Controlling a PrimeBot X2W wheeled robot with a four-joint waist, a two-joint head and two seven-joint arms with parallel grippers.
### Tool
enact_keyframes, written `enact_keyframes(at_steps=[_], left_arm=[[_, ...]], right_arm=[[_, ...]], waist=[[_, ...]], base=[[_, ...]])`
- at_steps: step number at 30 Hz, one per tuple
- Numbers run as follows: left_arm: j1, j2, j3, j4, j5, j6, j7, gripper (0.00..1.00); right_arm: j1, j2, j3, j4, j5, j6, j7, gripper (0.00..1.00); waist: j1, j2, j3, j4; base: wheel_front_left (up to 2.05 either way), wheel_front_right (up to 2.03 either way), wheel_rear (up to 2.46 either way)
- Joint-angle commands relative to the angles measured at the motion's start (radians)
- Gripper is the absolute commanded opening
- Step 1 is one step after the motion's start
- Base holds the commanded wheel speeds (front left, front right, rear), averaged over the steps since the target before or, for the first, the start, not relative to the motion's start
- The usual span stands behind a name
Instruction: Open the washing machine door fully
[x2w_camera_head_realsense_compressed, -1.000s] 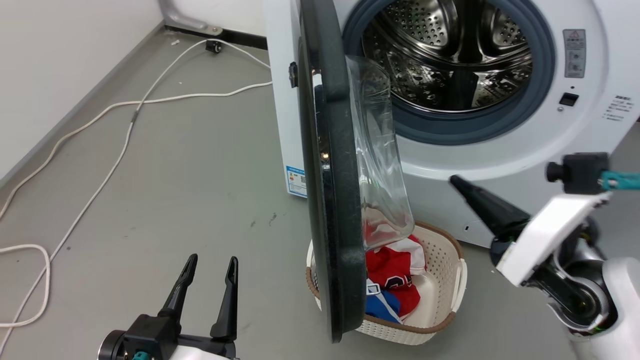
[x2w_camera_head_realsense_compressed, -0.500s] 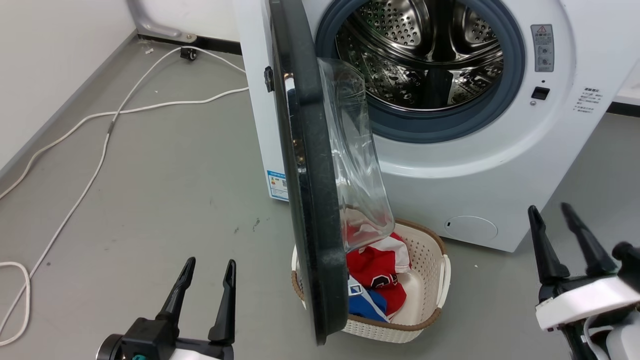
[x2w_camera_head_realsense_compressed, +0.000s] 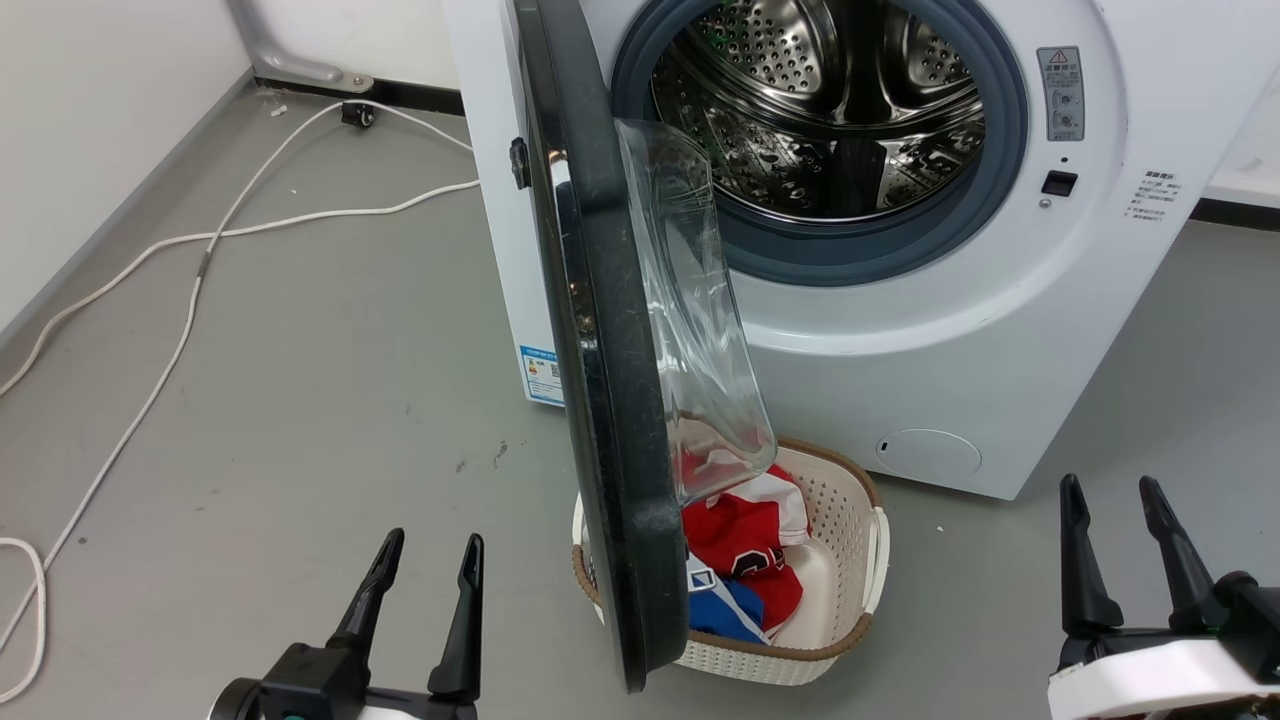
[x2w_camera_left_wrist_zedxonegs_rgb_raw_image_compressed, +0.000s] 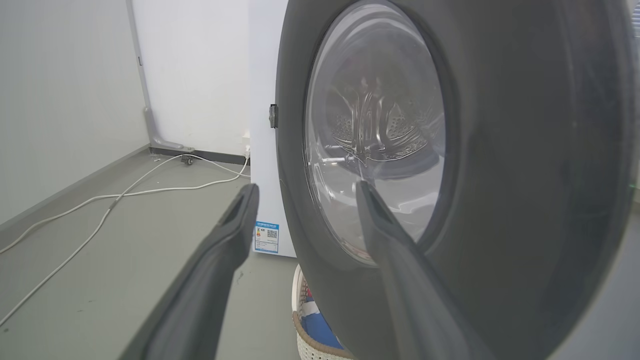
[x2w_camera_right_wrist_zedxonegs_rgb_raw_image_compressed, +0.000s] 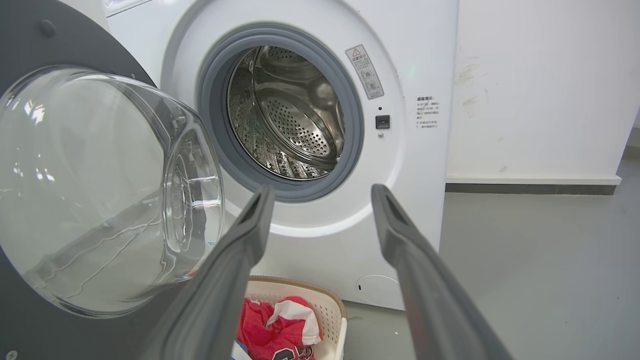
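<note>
Open, found the washing machine door (x2w_camera_head_realsense_compressed: 610, 400): swung out on the hinge at the left side of the white washing machine (x2w_camera_head_realsense_compressed: 950, 350), about square to its front, seen edge-on from the head. Saw the clear glass bowl bulging to the right, toward the steel drum (x2w_camera_head_realsense_compressed: 820, 110), with the grey rubber ring (x2w_camera_head_realsense_compressed: 870, 255) of the mouth uncovered. Noted below the lower rim of the door a white laundry basket (x2w_camera_head_realsense_compressed: 760, 665) on the grey floor (x2w_camera_head_realsense_compressed: 300, 400), with a red garment (x2w_camera_head_realsense_compressed: 745, 535) and a blue garment (x2w_camera_head_realsense_compressed: 722, 612) inside. Found the left gripper (x2w_camera_head_realsense_compressed: 432, 540) low on the outer side of the door, fingers spread, holding nothing, apart from the door. Found the right gripper (x2w_camera_head_realsense_compressed: 1108, 485) low at the far right, well apart from the door, also spread and empty. Saw a white cable (x2w_camera_head_realsense_compressed: 204, 258) lying across the floor at the left.
</note>
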Motion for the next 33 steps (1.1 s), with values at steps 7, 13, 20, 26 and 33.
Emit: enact_keyframes(at_steps=[7, 13, 20, 26, 33], left_arm=[[0.006, -0.001, -0.014, 0.005, 0.005, -0.001, -0.003, 1.00], [0.005, -0.001, -0.023, 0.005, 0.004, -0.001, -0.003, 1.00], [-0.003, -0.001, -0.025, -0.001, 0.004, -0.001, -0.003, 1.00], [-0.004, -0.001, -0.024, -0.001, 0.009, -0.001, -0.003, 1.00], [-0.007, -0.001, -0.030, 0.000, 0.010, -0.001, -0.003, 0.00]], right_arm=[[0.018, 0.014, -0.001, -0.001, -0.017, 0.000, -0.002, 1.00], [0.014, 0.015, 0.000, -0.003, -0.006, 0.000, -0.002, 1.00], [0.011, 0.015, 0.002, 0.008, -0.004, 0.000, -0.002, 1.00], [0.006, 0.015, 0.004, 0.013, -0.006, 0.000, -0.002, 1.00], [0.002, 0.014, 0.008, 0.024, 0.005, 0.000, -0.002, 1.00]], waist=[[0.0000, 0.0000, -0.001, 0.000], [0.0000, 0.0000, -0.001, 0.003], [0.0000, 0.0000, 0.004, 0.005], [0.0000, 0.0000, 0.007, 0.003], [0.0000, 0.0000, 0.007, 0.003]], base=[[0.00, 0.00, 0.00], [0.00, 0.00, 0.00], [0.00, 0.00, 0.00], [0.00, 0.00, 0.00], [0.00, 0.00, 0.00]])
